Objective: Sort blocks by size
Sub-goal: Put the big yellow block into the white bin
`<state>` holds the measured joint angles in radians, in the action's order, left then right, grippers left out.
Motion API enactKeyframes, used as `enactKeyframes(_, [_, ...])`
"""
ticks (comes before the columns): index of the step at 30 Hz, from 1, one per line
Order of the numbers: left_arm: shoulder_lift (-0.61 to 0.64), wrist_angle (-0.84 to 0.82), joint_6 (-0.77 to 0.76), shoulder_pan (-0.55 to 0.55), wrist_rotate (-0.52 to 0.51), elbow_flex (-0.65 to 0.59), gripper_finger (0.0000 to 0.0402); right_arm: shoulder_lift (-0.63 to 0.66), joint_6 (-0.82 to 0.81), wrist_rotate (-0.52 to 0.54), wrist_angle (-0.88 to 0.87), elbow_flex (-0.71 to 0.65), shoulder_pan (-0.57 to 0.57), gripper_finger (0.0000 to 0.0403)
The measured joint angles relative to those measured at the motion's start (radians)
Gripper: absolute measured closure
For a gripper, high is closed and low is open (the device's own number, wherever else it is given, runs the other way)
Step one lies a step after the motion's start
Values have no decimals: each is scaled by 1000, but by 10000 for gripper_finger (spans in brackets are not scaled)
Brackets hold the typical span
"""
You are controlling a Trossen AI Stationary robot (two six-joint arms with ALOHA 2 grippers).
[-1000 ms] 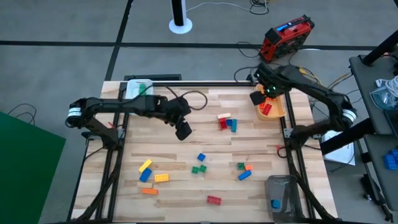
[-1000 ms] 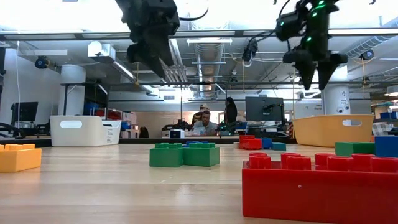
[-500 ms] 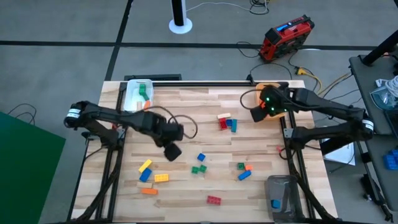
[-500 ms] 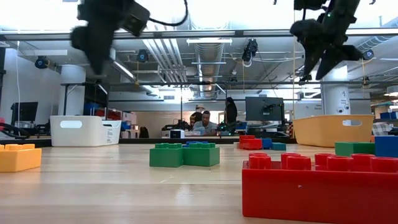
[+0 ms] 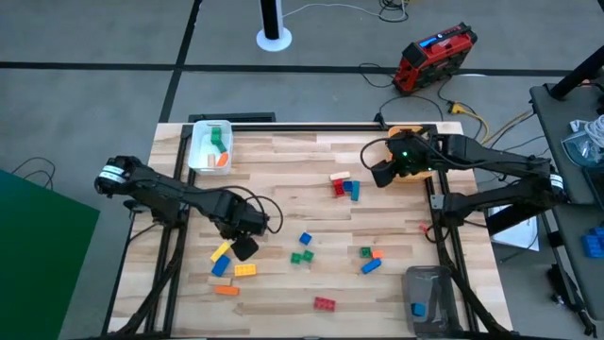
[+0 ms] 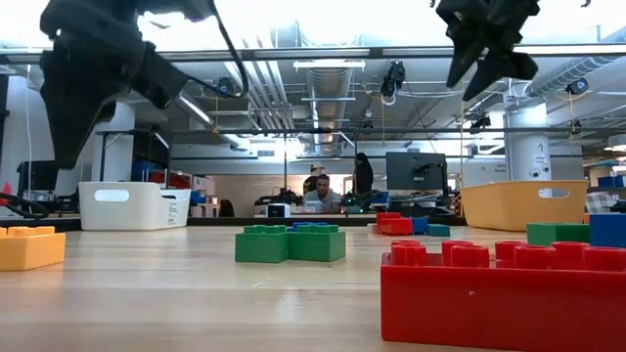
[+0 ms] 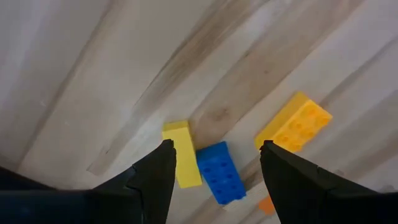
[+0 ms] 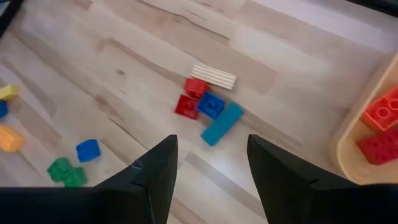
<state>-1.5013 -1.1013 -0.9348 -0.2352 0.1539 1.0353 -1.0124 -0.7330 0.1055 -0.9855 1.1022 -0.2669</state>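
Note:
Loose blocks lie flat on the wooden table (image 5: 283, 170). At the near left are a yellow block (image 7: 182, 154), a blue one (image 7: 219, 172) and an orange-yellow one (image 7: 293, 122). My left gripper (image 5: 243, 247) hangs open just above them, touching nothing. A beige, red and blue cluster (image 5: 344, 184) lies right of centre. My right gripper (image 5: 380, 174) hovers open and empty between that cluster (image 8: 208, 102) and the orange bin (image 8: 364, 146), which holds red blocks (image 8: 380, 118).
A white bin (image 5: 209, 146) at the far left holds a green and an orange block. A grey bin (image 5: 429, 297) at the near right holds a blue one. More blocks lie near the middle (image 5: 302, 250), toward the right (image 5: 370, 257) and by the near edge (image 5: 325, 303).
My left gripper has swept from the table's middle toward the near left and come down over the yellow and blue blocks. My right gripper has left the spot over the orange bin, moving a little toward the near edge and the left. No block has moved.

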Motion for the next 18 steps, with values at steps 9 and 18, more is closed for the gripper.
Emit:
enactKeyframes(9, [5,13,1,0,-5,-62,196,-129,-14,0,0,107,55,188])
enactKeyframes(18, [6,93,-46,-11,-5,-190,196,-251,-42,0,-5,150,119,175])
